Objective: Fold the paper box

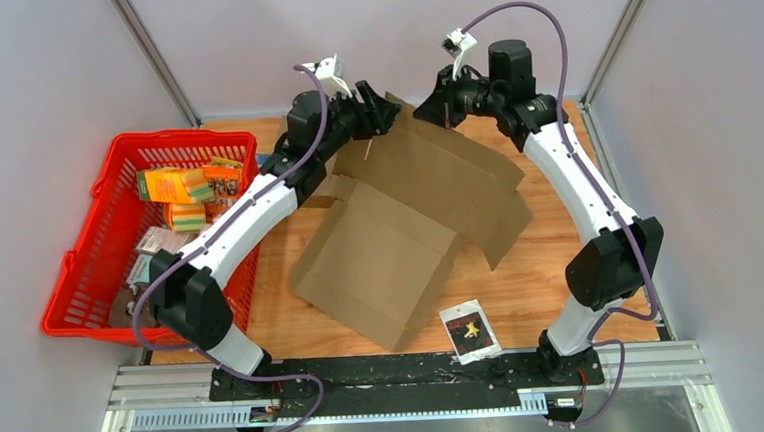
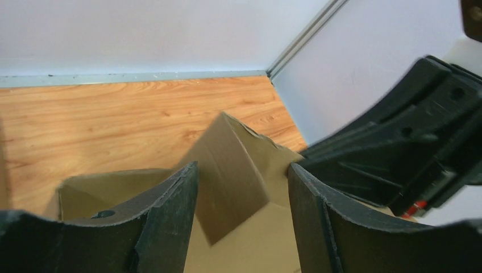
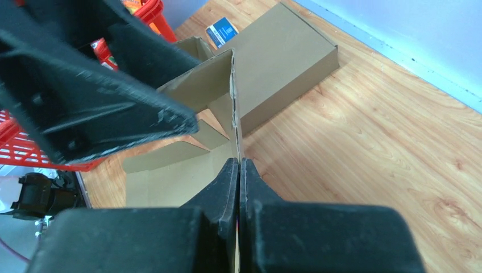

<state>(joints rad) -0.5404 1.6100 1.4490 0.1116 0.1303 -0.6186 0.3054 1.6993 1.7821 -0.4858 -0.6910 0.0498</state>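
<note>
Left pincer (image 2: 241, 172) is seen with jaws apart, the raised flap (image 2: 227, 145) of the paper box (image 1: 380, 246) standing just ahead, in line with the gap. Right pincer (image 3: 239, 166) is clamped on that flap's edge, upper centre overhead; the rest is spread across the table (image 1: 546, 266).

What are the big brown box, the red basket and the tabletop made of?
The box looks like plain brown cardboard: matte, with creased flaps and a rough, fibrous edge. The basket seems to be moulded plastic: glossy red, with an open lattice wall. The tabletop shows a wood-grain pattern with a slight sheen; it could be real wood or a laminate, and the look alone does not settle it.
</note>
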